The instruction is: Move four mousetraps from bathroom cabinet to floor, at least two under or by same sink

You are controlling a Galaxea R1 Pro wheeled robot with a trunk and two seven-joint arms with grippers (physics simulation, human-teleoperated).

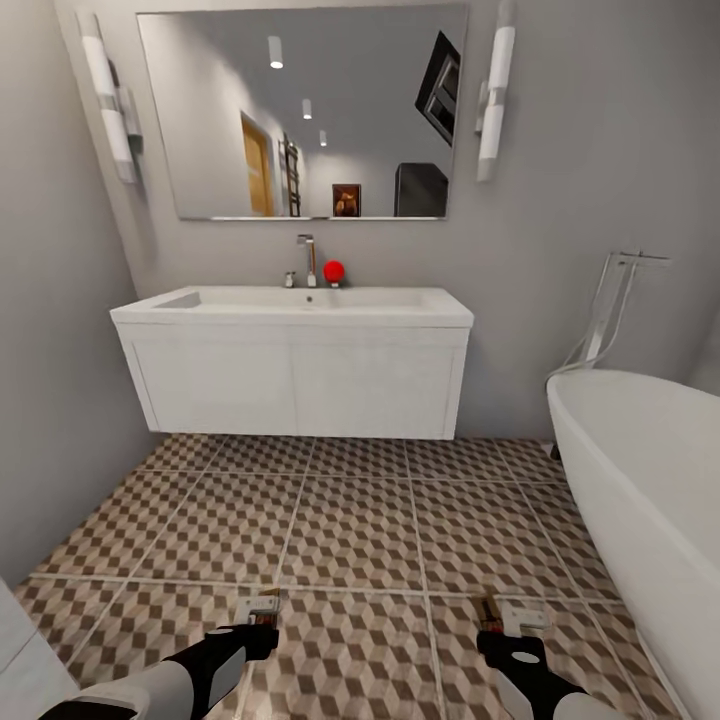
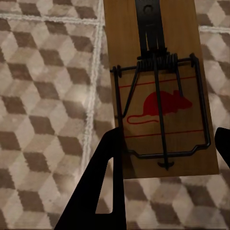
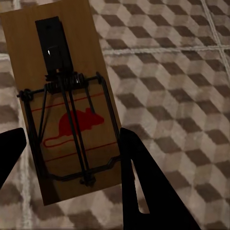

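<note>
Left black gripper and right black gripper each clamped a brown wooden mousetrap bearing a red mouse emblem, no legible writing, above the cube-patterned tiled floor.

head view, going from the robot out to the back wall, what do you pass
left claw and right claw, each gripping a mousetrap → bathroom floor → white vanity → bathroom sink → chrome tap and red egg-shaped object → mirror
</note>
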